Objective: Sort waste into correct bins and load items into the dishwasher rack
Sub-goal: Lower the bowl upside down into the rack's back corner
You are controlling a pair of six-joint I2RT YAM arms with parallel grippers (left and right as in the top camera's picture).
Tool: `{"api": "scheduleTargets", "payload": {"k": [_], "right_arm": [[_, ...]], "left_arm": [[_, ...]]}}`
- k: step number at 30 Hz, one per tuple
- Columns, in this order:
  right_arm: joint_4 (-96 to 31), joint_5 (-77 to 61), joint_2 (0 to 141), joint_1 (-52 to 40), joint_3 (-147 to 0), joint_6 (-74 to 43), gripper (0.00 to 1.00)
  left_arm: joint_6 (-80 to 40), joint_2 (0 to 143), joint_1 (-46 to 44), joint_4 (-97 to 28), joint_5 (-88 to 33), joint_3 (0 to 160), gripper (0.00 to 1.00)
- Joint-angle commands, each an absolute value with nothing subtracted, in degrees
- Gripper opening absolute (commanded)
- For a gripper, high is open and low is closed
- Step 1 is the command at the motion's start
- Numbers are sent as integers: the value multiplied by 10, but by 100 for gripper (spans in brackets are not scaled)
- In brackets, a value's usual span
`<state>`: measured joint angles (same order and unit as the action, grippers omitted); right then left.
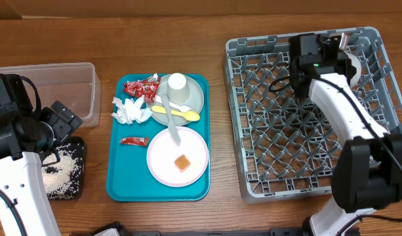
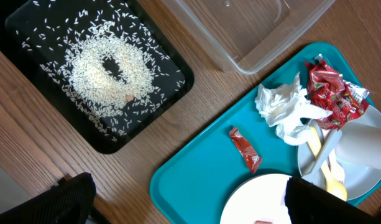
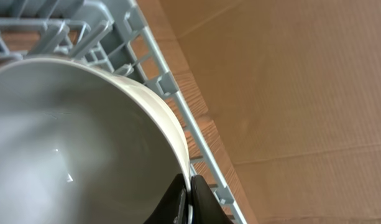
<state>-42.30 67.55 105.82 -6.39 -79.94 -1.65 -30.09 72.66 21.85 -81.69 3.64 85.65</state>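
Overhead: right arm's parked over the rack's (image 1: 266,131) far corner, and the white plate (image 1: 164,160) sits on the teal tray (image 1: 122,177). Left wrist: left fingers (image 2: 327,202) are spread apart above the counter (image 2: 196,124), with rice (image 2: 106,68) in the black tray (image 2: 19,25). Right wrist: right fingers (image 3: 206,208) are clamped on the white bowl's (image 3: 72,143) rim, right by the rack wall.

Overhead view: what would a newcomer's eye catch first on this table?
The big grey rack on the right, where the right gripper pinches the rim of a white bowl at its far corner. Then the teal tray in the middle, bearing a pale plate and red wrappers.
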Motion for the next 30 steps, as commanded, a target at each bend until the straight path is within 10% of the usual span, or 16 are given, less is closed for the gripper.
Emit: {"api": "scheduleTargets", "payload": {"k": [1, 30], "right_arm": [[-429, 672, 1089, -70, -813, -17, 5], [-366, 759, 1100, -93, -792, 60, 10]], "left_arm": [[-309, 726, 222, -818, 34, 864, 100], [-309, 726, 222, -818, 34, 864, 100]]}}
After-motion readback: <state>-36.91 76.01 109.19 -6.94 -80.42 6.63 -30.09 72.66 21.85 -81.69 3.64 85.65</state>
